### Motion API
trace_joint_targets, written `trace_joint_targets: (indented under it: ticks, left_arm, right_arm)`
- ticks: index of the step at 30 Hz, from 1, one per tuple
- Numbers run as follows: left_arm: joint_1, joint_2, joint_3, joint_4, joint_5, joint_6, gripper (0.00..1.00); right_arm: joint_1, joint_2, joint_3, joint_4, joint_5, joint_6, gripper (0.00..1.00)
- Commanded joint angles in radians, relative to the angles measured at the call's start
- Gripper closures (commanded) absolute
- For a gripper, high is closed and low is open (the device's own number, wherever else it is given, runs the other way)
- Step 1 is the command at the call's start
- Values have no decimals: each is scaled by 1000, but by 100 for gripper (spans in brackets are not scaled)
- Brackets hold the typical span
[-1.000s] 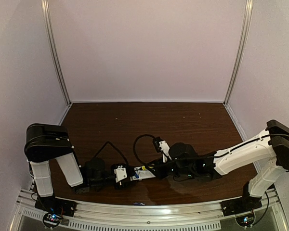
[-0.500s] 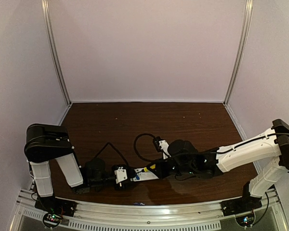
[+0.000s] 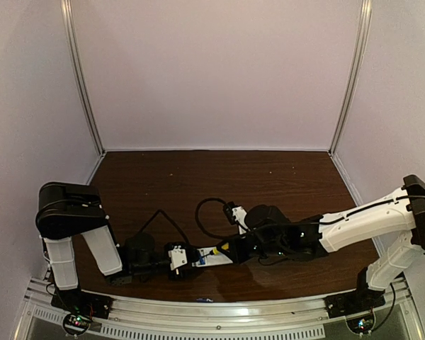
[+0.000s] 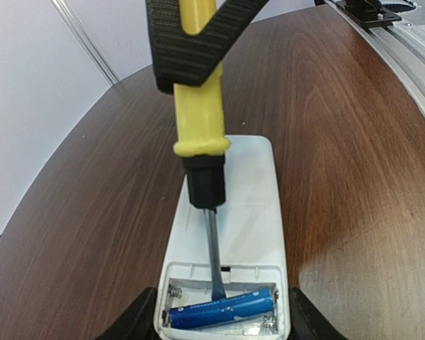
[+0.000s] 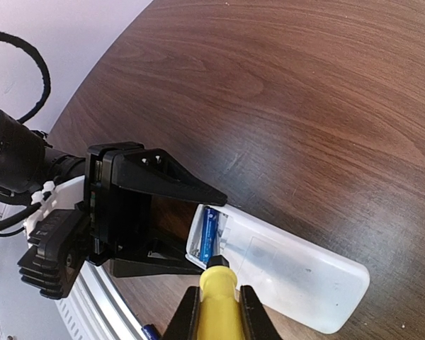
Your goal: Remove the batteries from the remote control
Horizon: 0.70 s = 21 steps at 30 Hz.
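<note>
The white remote control [image 4: 244, 191] lies flat with its battery bay open. My left gripper [image 4: 223, 327] is shut on its bay end, one black finger on each side. One blue battery [image 4: 223, 309] sits slightly askew in the bay, also visible in the right wrist view [image 5: 210, 234]. My right gripper [image 5: 219, 292] is shut on a yellow-handled screwdriver [image 4: 198, 106]. The screwdriver's blade [image 4: 214, 248] reaches into the empty slot, touching the battery's far side. From above, the remote [image 3: 214, 256] lies between the left gripper [image 3: 178, 256] and the right gripper [image 3: 230, 248].
A small blue cylinder [image 5: 150, 331], like the battery, lies at the table's near edge by the metal rail [image 3: 219, 312]. Black cables [image 3: 205, 212] loop over the dark wood table [image 3: 219, 177]. Pale walls enclose the back and sides.
The right arm has shifted slightly, its elbow moving right, with the screwdriver still pointed at the remote's bay. The left arm and the remote have stayed put.
</note>
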Motion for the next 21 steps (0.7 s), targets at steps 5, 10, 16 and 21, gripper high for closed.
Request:
trace_joint_targets:
  ticks: [5, 10, 16, 21]
  left_arm:
    - [-4, 13, -2, 334, 12, 35, 100]
    - [-5, 11, -3, 334, 14, 34, 100]
    - [-4, 11, -3, 334, 15, 34, 100]
    - [-4, 11, -4, 334, 15, 34, 100]
  right_arm:
    - [30, 40, 9, -56, -13, -32, 100]
    - [36, 49, 14, -42, 27, -30, 100]
    - [47, 76, 81, -156, 168, -23, 100]
    - [50, 89, 115, -242, 251, 4, 100]
